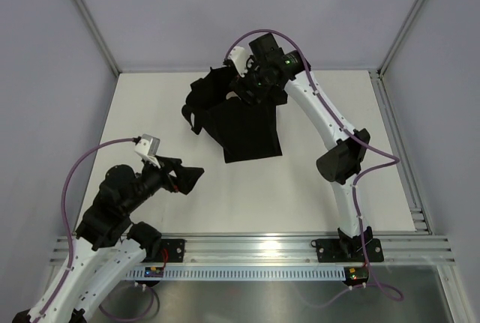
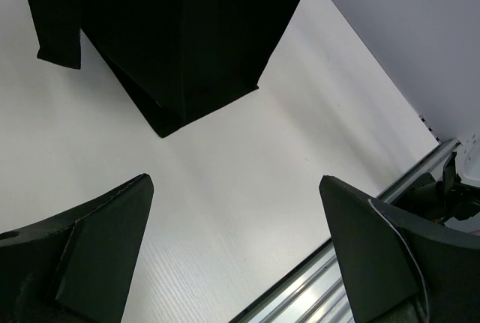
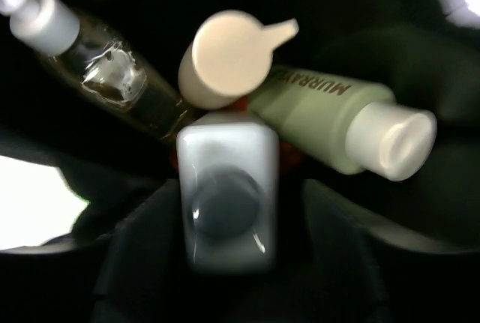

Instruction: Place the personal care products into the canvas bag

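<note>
The black canvas bag lies at the back middle of the table, its mouth toward the far wall. My right gripper reaches into that mouth. In the right wrist view, a blurred white bottle with a dark cap sits between the fingers of my right gripper, with a gap on its right side. Behind it inside the bag lie a beige pump top, a pale olive bottle and a clear bottle with a grey cap. My left gripper hangs open and empty above the table, short of the bag.
The bag's loop handles spill to its left. A metal rail runs along the table's near edge. Grey walls close the table in on the left, back and right.
</note>
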